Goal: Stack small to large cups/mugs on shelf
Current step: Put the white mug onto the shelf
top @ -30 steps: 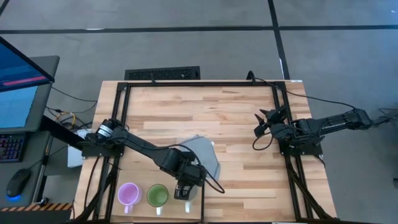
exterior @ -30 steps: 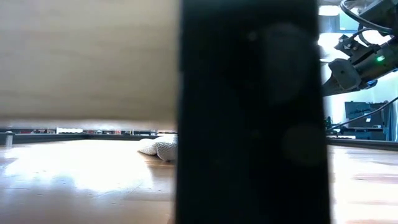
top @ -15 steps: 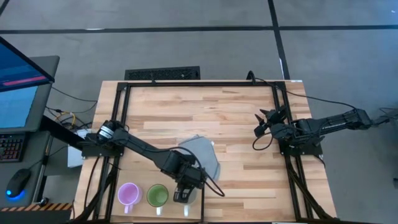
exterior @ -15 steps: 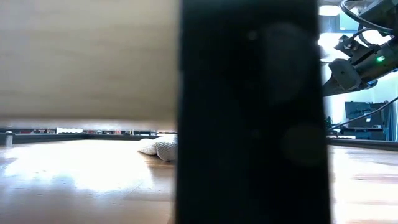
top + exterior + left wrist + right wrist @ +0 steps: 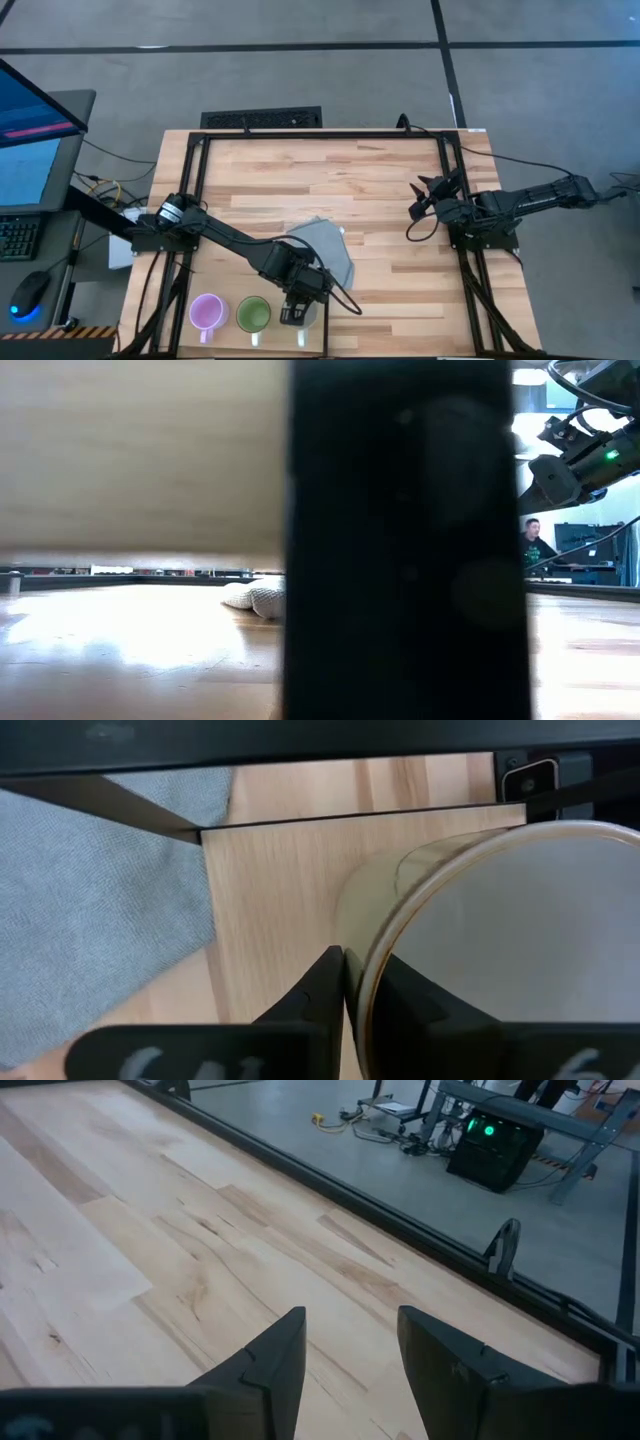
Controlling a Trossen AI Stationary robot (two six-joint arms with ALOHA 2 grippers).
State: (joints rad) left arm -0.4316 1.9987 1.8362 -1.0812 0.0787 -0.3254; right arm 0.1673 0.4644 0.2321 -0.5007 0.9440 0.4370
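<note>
Three mugs stand in a row on the pale shelf (image 5: 228, 338) at the table's near left. The purple mug (image 5: 206, 312) is leftmost and the green mug (image 5: 253, 315) stands beside it. The cream mug (image 5: 500, 940) is at the right end, mostly hidden in the high view under my left gripper (image 5: 293, 312). That gripper points steeply down and is shut on the mug. My right gripper (image 5: 418, 203) hangs open above the table's right side, with nothing between its fingers (image 5: 345, 1345). My left gripper pinches the cream mug's wall at the rim (image 5: 352, 982), one finger (image 5: 322, 988) outside and the other (image 5: 400, 1005) inside the mug. The fingers come from above, pointing steeply down. The mug is upright over the shelf board (image 5: 270, 880); whether its base rests there I cannot tell.
A grey folded cloth (image 5: 325, 250) lies on the tabletop just beyond the shelf. Black frame rails (image 5: 190, 200) run along the table's edges. A dark post (image 5: 400, 540) blocks most of the low view. A person (image 5: 532, 540) sits far behind the table.
</note>
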